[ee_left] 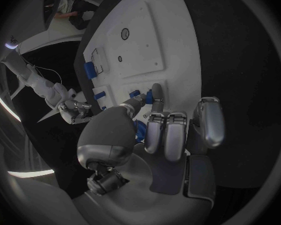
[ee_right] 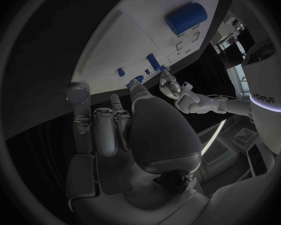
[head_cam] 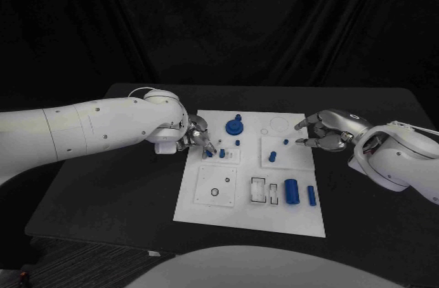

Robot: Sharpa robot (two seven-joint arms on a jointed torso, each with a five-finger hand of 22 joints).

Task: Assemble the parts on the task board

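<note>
Left hand (head_cam: 195, 137): at the task board's left edge, upper middle of the head view; fingertips pinched on a small blue peg (head_cam: 209, 153); peg also visible past the thumb (ee_left: 136, 93) in the left wrist view.
Task board (head_cam: 219, 215): white plate, centre of the black table (head_cam: 110, 193); blue parts clustered in its upper half and lower right.
Round blue knob (head_cam: 235, 127): standing just right of the left hand, crowding that side.
Blue cylinder (head_cam: 291, 190): lying in the lower right, beside a slimmer blue bar (head_cam: 311, 195).
Right hand (head_cam: 322, 130): over the board's upper right edge, fingers curled inward; holding nothing.
Open room: bare table left and right of the board.
</note>
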